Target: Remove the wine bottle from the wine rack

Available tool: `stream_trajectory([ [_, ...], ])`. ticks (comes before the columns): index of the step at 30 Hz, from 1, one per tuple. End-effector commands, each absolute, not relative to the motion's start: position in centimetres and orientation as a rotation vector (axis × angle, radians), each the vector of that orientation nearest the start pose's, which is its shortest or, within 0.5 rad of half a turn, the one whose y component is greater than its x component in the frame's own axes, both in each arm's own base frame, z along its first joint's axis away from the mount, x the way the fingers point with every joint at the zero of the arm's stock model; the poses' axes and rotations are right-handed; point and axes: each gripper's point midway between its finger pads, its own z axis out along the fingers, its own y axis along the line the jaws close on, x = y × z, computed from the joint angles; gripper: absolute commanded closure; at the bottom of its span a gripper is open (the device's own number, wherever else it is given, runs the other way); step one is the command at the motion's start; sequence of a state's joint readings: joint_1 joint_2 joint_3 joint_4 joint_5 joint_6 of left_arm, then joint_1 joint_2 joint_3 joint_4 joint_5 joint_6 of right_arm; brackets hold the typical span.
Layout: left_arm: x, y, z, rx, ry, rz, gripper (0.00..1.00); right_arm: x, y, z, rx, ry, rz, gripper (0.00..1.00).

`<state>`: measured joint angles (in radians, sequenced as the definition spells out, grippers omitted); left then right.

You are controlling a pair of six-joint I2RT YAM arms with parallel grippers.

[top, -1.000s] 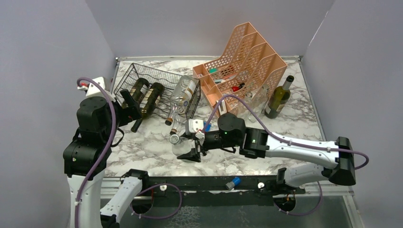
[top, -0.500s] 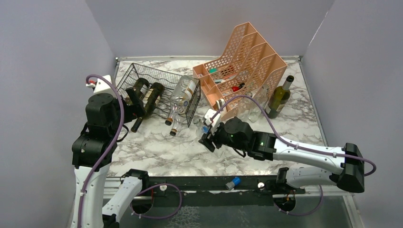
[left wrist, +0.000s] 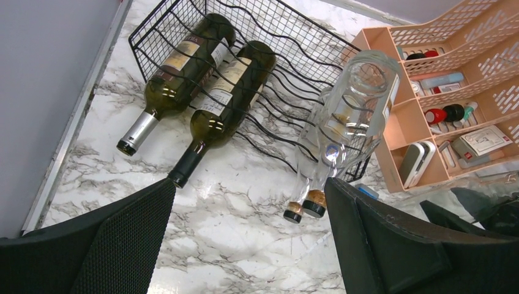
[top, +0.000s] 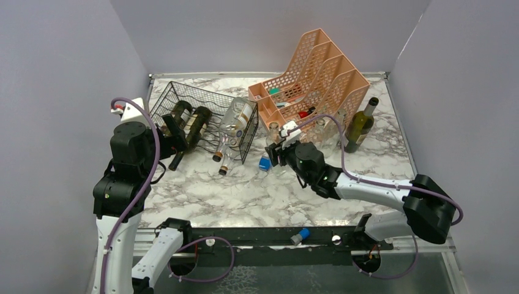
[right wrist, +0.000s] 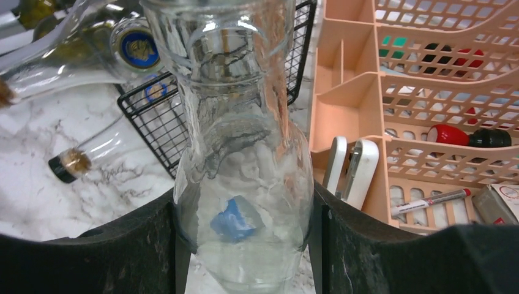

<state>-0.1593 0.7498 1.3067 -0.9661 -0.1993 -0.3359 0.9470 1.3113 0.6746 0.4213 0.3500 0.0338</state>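
Bottle of clear glass [right wrist: 238, 153] gripped in right pincer [right wrist: 245, 239], one black finger tight on each side of its wide body. In the top view it is off the black wire-mesh wine rack [top: 196, 93], just beside the rack's right end and in front of the peach perforated plastic file organizer [top: 318, 67]. Cannot tell if it touches the white marbled desk [top: 202, 190]. A small blue object [top: 264, 163] lies on the desk near the right pincer and shows through the glass in the right wrist view.

The rack lies at the left rear of the desk. Two dark green wine bottles [left wrist: 183, 67] lie side by side in its left part, with their necks poking out past the wire toward the near side. Other clear glass bottles [left wrist: 358, 98] lie in its right part, with two corked necks [left wrist: 295, 214] reaching out onto the desk.

Left pincer [left wrist: 250, 184] is open, fingers wide apart and holding nothing. It hangs above the desk near the rack's near-left side and touches no bottle.

A dark green bottle with a pale label [top: 358, 125] stands upright to the right of the organizer, well apart from the rack. Pens and small items sit in the organizer's compartments.
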Motion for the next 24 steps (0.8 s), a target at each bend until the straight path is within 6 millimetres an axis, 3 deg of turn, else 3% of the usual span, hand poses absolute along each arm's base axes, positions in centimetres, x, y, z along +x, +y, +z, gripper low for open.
stream_trajectory([
  [1, 21.8, -1.7, 34.6, -0.291, 1.926, -0.155, 0.01, 31.2, 29.1, 22.2, -0.337, 1.540, 0.389, 0.63],
  [10, 22.2, -1.9, 34.6, -0.290, 1.940, -0.159, 0.01, 31.9, 27.0, 21.0, -0.248, 1.556, 0.329, 0.63],
  [24, 22.3, -2.3, 33.8, -0.297, 1.961, -0.179, 0.01, 31.9, 25.3, 19.2, -0.242, 1.574, 0.320, 0.63],
])
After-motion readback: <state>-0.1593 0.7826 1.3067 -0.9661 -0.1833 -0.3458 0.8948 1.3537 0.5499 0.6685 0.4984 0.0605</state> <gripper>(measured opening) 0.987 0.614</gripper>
